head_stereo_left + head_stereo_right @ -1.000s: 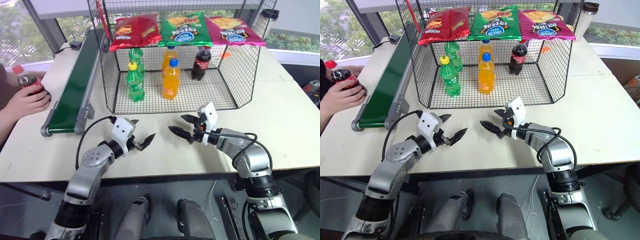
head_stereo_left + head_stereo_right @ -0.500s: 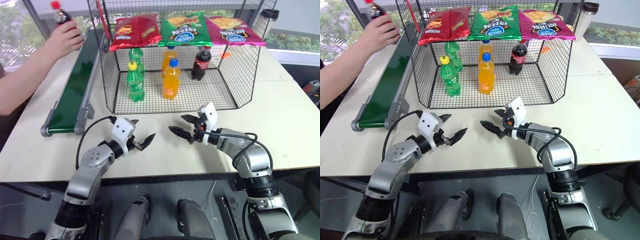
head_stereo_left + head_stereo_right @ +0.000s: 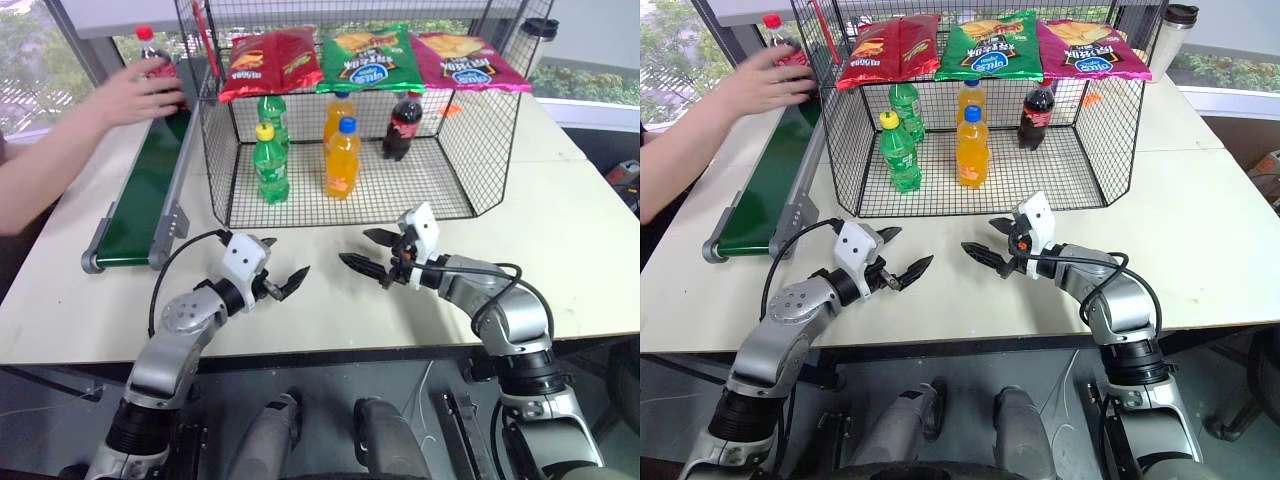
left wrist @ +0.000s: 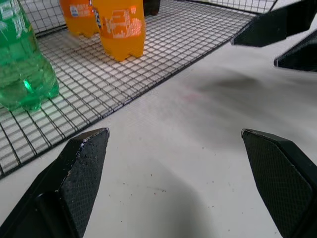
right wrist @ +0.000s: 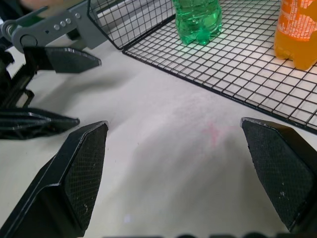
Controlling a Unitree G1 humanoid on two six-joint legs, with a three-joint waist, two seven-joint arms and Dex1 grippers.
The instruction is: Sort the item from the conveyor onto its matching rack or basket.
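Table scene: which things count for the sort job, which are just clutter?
Job:
- cola bottle in a person's hand, at the conveyor's far end
- wire cage
- cola bottle inside the cage
- left gripper and right gripper, both open

Clutter:
- green soda bottles
- orange soda bottles
- chip bags
- tumbler

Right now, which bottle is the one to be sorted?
Find the long green conveyor left of the black wire cage. At its far end a person's hand holds a cola bottle: dark liquid, red cap, and outside the cage, unlike its twin.
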